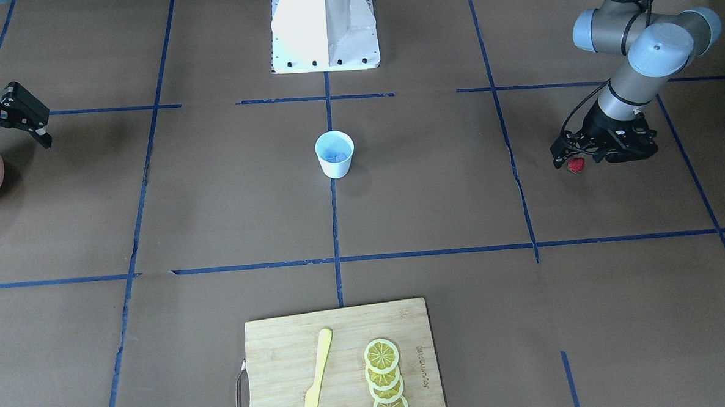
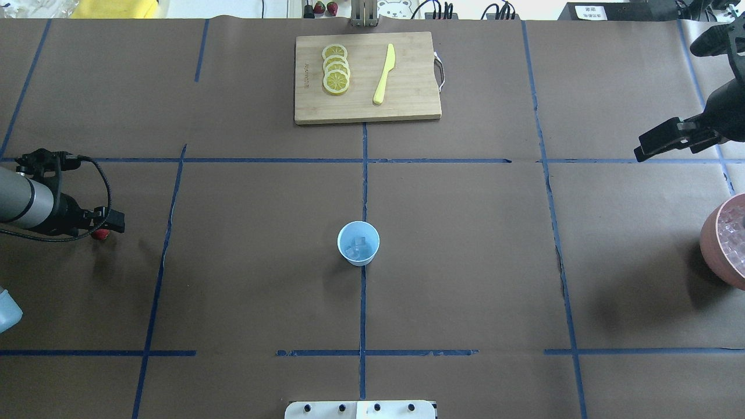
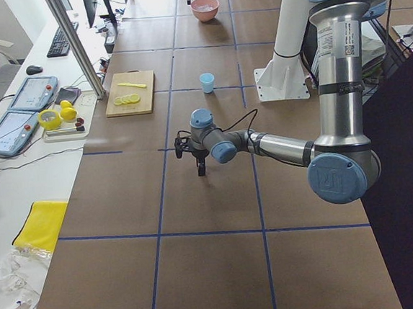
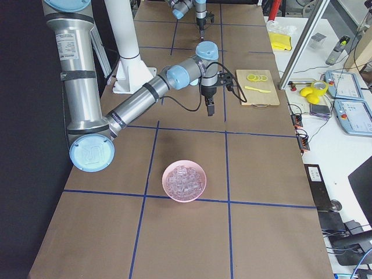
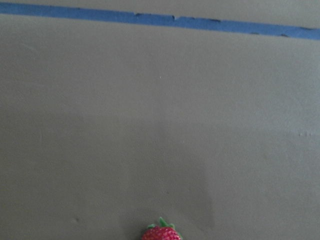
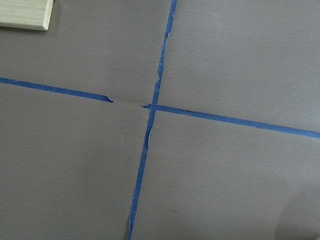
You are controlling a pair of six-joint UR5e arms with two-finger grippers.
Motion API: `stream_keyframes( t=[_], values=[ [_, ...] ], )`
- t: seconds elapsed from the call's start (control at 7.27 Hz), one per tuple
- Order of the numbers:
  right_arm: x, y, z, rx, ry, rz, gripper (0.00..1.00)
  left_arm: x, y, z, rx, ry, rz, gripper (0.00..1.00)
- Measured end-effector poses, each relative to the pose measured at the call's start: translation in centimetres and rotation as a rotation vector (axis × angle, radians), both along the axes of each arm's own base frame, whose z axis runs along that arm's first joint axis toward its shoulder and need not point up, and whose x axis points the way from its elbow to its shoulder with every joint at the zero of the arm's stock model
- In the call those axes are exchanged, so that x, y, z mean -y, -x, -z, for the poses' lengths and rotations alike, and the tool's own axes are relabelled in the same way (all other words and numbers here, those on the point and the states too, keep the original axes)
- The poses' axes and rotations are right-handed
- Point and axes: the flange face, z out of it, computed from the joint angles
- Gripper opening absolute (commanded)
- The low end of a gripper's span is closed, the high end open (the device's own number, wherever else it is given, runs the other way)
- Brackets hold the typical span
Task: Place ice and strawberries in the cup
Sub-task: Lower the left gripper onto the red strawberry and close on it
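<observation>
We find the strawberry (image 1: 575, 165) on the tabletop, seemingly between the tips of the left end effector (image 1: 572, 161), whose grip we cannot tell, while overhead the cup (image 2: 342, 240), ice (image 2: 358, 249) inside, sits well apart at its 3 o'clock.

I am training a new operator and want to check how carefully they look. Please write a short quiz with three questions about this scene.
1. True or false: the cup already holds ice.
2. How many lemon slices lie on the cutting board?
3. Where is the strawberry? A) in the cup B) by the left end effector C) on the cutting board

Key: 1 true; 2 four; 3 B.
</observation>
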Motion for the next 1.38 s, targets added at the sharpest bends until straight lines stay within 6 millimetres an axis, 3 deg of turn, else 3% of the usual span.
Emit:
stream_keyframes(
  t=[0.69, 1.38],
  values=[
    [0.03, 0.07, 0.32, 0.006, -0.004, 0.0, 1.0, -0.43, 0.14, -0.89, 0.015, 0.01, -0.005, 0.86],
    [-0.05, 0.05, 0.29, 0.007, -0.003, 0.001, 1.0, -0.39, 0.32, -0.57, 0.011, 0.009, -0.001, 0.85]
  ],
)
